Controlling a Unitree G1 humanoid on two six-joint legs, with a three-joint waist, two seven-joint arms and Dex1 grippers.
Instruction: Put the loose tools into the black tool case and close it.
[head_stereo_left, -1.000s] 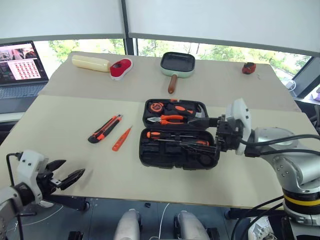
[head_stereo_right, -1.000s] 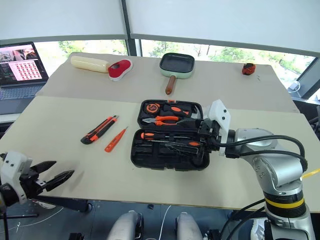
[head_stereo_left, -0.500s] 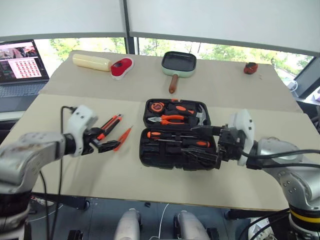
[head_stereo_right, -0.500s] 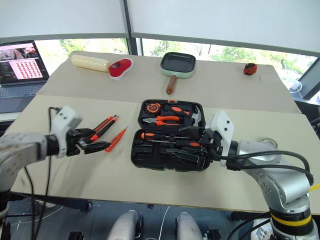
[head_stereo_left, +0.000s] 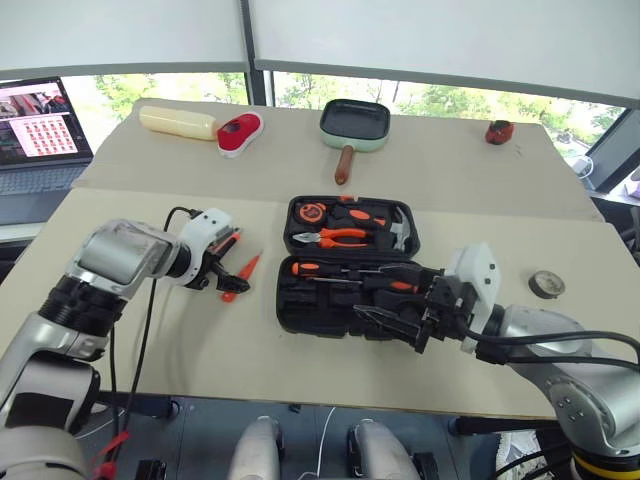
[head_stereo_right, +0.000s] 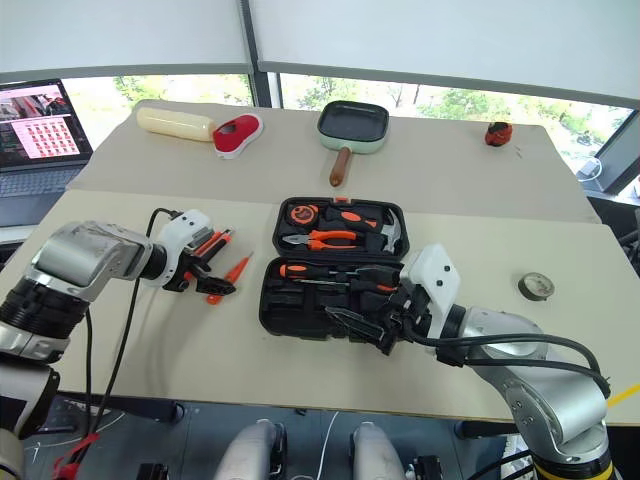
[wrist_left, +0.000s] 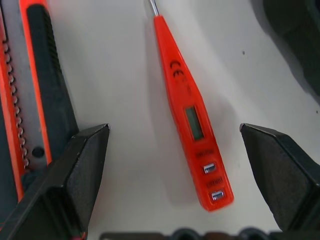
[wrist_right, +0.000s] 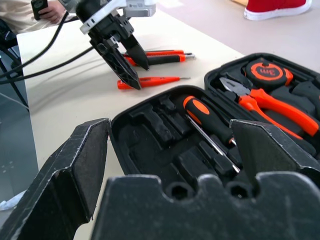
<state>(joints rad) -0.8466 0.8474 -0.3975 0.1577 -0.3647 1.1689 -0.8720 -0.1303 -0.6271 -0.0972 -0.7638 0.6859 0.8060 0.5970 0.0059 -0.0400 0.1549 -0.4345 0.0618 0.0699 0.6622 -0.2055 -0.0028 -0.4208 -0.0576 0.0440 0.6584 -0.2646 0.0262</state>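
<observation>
— Beige tabletop (head_stereo_left: 150, 340): where does the tester screwdriver (wrist_left: 192, 117) lie?

— At nine o'clock from the open black tool case (head_stereo_left: 350, 265), beside the utility knife (wrist_left: 35, 95). The left gripper (wrist_left: 175, 145) straddles it, jaws wide, empty; the right gripper (head_stereo_left: 400, 312) gapes empty too.

— Risk?

— One finger (wrist_left: 82, 160) overlaps the knife; closing could snag it.

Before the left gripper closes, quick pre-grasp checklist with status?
1. Left gripper open: ok.
2. Tester screwdriver lying between its fingers, on the table: ok.
3. Utility knife clear of the grasp: not ok, it lies right beside one finger.
4. Tool case open to receive the tool: ok.
5. Right gripper open, holding nothing: ok, but it sits at the case's near right edge.
6. Free moulded slot for the tester: cannot tell.
</observation>
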